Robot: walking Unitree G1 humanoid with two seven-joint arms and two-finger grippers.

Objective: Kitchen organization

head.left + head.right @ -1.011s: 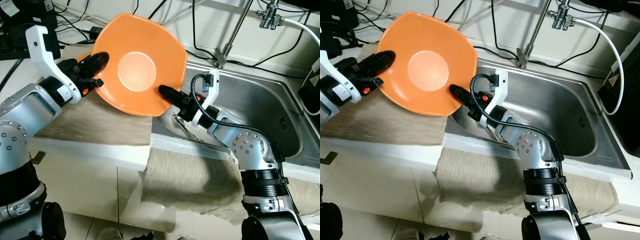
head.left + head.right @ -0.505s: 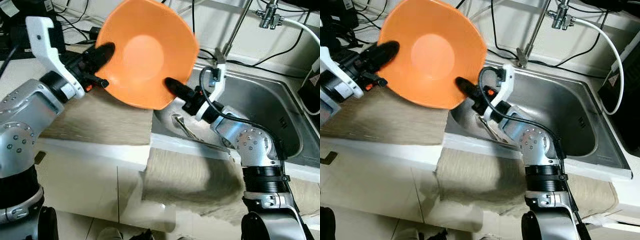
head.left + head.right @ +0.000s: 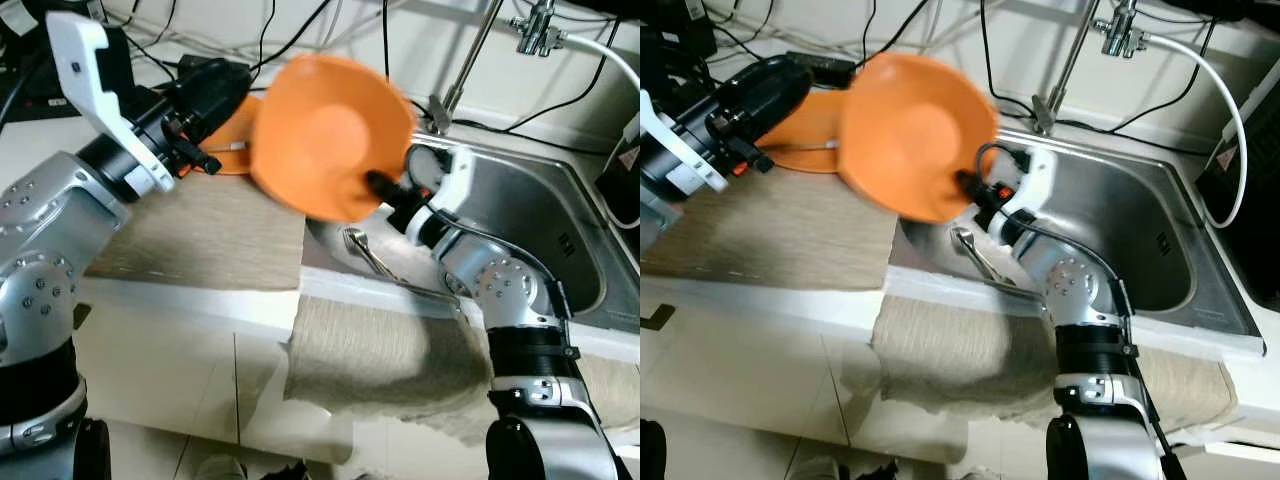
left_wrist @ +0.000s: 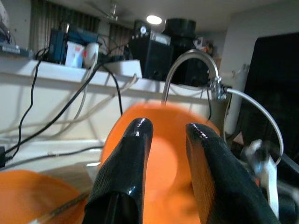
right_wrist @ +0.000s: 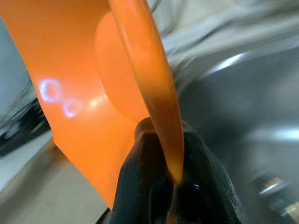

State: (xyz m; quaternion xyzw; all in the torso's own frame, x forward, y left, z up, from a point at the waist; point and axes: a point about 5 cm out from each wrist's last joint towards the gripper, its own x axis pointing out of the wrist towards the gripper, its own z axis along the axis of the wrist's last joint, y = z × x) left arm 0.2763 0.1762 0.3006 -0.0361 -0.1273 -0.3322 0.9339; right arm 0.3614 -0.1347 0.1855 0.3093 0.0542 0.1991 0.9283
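Right wrist view: right end effector [image 5: 170,179] clamping orange plate [image 3: 330,135] rim, plate tilted on edge.

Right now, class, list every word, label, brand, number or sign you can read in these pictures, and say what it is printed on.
None can be read.
A white tag with a red mark at the right edge by the sink: too small and blurred to read.
The orange plate held by the right gripper: no print.
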